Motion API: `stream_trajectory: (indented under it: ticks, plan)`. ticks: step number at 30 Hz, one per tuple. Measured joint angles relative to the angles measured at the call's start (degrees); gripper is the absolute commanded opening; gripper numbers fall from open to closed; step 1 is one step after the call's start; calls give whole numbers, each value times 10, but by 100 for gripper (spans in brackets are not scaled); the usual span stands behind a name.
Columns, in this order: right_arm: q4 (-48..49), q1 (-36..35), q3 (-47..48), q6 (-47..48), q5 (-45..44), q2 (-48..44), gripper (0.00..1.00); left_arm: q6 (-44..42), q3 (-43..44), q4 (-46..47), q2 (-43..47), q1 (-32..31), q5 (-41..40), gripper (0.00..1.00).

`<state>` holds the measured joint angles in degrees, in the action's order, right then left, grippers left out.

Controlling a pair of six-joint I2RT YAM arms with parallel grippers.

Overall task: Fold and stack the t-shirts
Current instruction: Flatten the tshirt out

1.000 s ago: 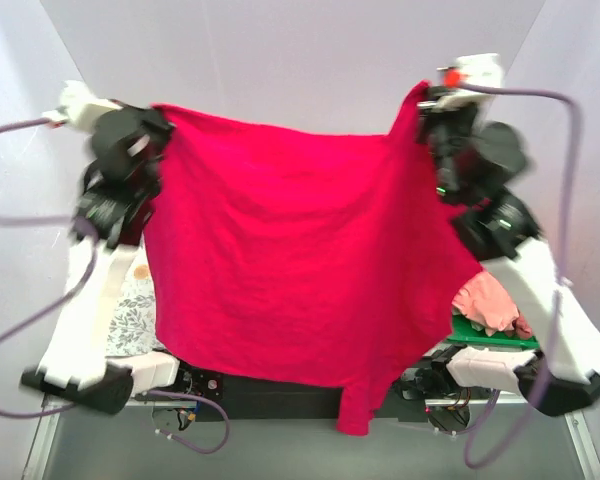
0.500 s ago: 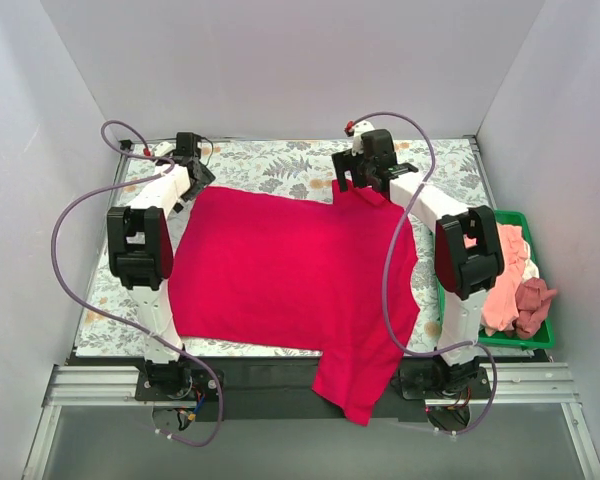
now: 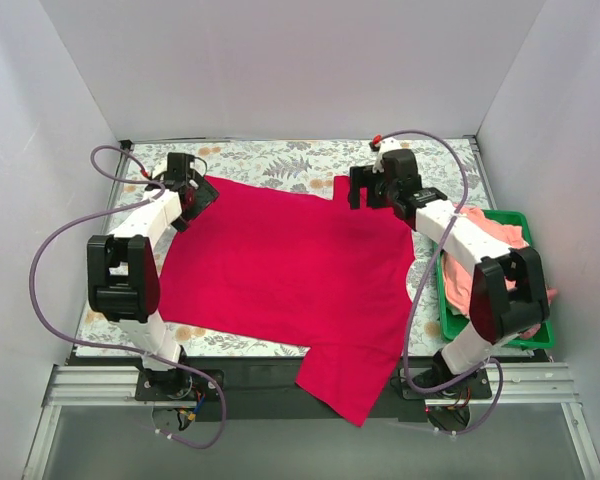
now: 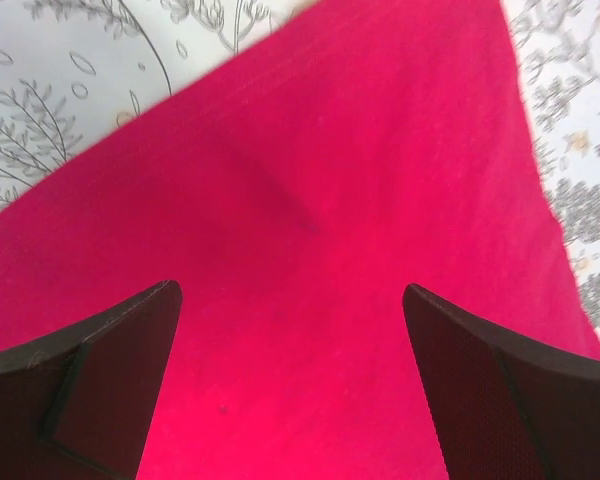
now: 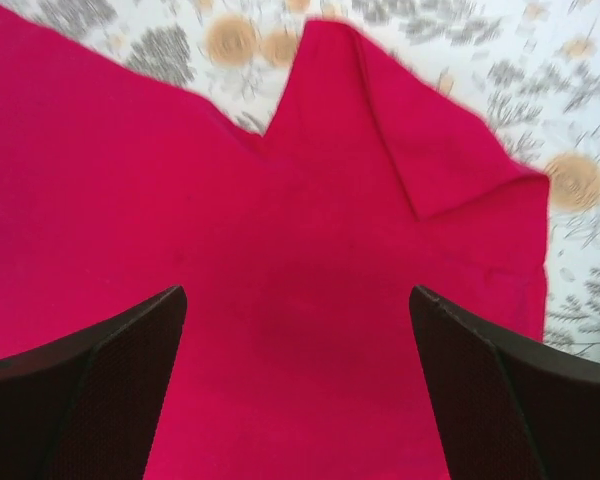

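Flat on the floral table (image 3: 280, 160) lies the crimson t-shirt (image 3: 280, 265), spread wide between the two arms, with its near portion spilling over the table's front edge and hanging below it. The left gripper (image 4: 290, 292) sits at the shirt's far-left corner with its jaws wide apart. In the left wrist view the red cloth fills the whole gap between them and runs on beyond, its hem slanting across bare table at the upper left and along the right side. Nothing is pinched there; whether the tips touch the fabric cannot be told. The right gripper (image 5: 298, 295) is at the far-right corner, its jaws likewise spread with nothing clamped. Below and ahead of that opening the cloth lies smooth, and just past it a pointed flap of the shirt is doubled back on itself, with a notch of table showing to the flap's left. Off to the right, beside the right arm, a green bin (image 3: 500, 340) stands on the table's edge holding a crumpled salmon t-shirt (image 3: 458, 285), well apart from both grippers.
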<state>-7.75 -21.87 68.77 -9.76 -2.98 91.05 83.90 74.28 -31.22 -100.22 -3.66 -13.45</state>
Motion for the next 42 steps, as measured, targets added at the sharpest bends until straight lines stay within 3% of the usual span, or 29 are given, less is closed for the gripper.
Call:
stream_trajectory:
  ticks: [7,14,20,29,33,36,40,42]
  plan:
    - [-20,10,8,-16,10,120,98,6,-24,12,-23,0,21,93]
    - [-29,27,96,-21,17,233,98,17,-62,17,-44,0,10,94]
    - [-28,46,206,-21,10,315,98,20,-72,24,-45,0,-2,94]
    - [-44,107,447,-23,50,463,98,21,-73,26,-45,0,-18,94]
    - [-56,120,441,-3,60,440,98,21,-74,26,-45,0,-20,94]
    - [-64,115,357,12,63,367,98,21,-74,26,-45,0,-20,94]
    - [-66,94,233,25,54,252,87,21,-75,28,-45,0,-20,94]
    - [-66,78,198,26,46,221,76,21,-75,28,-45,0,-20,94]
